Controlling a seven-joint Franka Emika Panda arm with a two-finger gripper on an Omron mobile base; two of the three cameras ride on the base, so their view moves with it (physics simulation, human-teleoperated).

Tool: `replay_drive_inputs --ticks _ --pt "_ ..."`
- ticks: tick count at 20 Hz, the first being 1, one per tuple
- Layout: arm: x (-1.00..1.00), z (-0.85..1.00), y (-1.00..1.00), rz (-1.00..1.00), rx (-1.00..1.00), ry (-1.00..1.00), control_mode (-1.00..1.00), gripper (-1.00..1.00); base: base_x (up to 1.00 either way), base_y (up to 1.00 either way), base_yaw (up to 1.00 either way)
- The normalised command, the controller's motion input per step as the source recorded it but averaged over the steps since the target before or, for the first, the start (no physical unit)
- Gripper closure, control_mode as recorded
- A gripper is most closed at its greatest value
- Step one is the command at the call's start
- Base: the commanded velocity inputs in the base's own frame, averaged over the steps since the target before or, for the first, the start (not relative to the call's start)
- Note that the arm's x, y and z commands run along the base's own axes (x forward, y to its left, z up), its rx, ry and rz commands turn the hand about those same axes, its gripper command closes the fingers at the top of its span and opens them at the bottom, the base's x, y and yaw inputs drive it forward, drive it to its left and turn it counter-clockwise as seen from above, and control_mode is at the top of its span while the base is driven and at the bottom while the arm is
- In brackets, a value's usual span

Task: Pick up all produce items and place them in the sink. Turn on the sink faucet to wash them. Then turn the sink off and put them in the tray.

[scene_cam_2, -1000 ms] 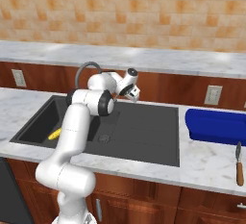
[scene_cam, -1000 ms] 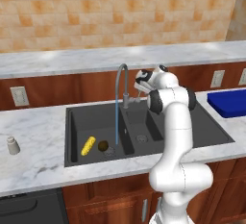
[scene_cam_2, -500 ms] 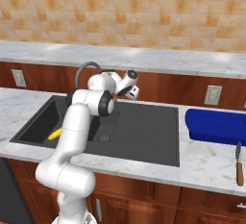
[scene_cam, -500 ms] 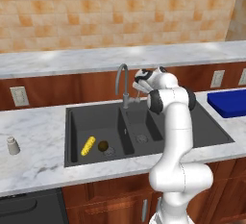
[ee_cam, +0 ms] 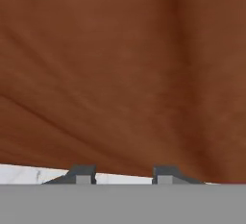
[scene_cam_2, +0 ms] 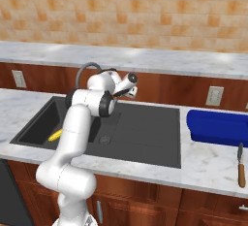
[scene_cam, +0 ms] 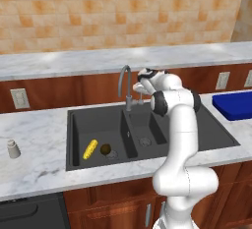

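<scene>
The pincer [scene_cam: 140, 87] is hovering just beside the faucet [scene_cam: 125, 83], its fingers standing a little apart with nothing between them. Below it, to its left, the corn [scene_cam: 90, 149] and brown fruit [scene_cam: 105, 149] are lying in the sink [scene_cam: 206, 133] (wide basin); the tray [scene_cam_2: 218, 127] is sitting well off to its right.

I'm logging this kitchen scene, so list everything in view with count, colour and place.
corn cob: one, yellow, in the wide basin.
fruit: one, dark olive-brown, beside the corn cob.
sink: one, dark grey, set in the counter.
faucet: one, grey metal, behind the sink.
tray: one, deep blue, on the counter right of the sink.
shaker: one, grey-white, counter left of the sink.
knife: one, wooden handle, in front of the tray.
pincer: one, by the faucet, facing the wooden back panel.
</scene>
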Motion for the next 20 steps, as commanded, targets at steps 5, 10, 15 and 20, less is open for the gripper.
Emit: replay_drive_inputs --ticks 5,10,15,20 --pt "0.0 0.03 0.87 0.23 0.0 -0.07 -1.0 1.0 0.0 0.0 0.0" --pt "0.0 0.14 0.86 0.29 0.0 -0.08 -1.0 1.0 0.0 0.0 0.0" --pt "0.0 0.02 1.0 0.36 -0.03 -0.12 -1.0 1.0 0.0 0.0 0.0" --pt "0.0 0.19 1.0 0.35 -0.05 -0.14 -1.0 1.0 0.0 0.0 0.0"
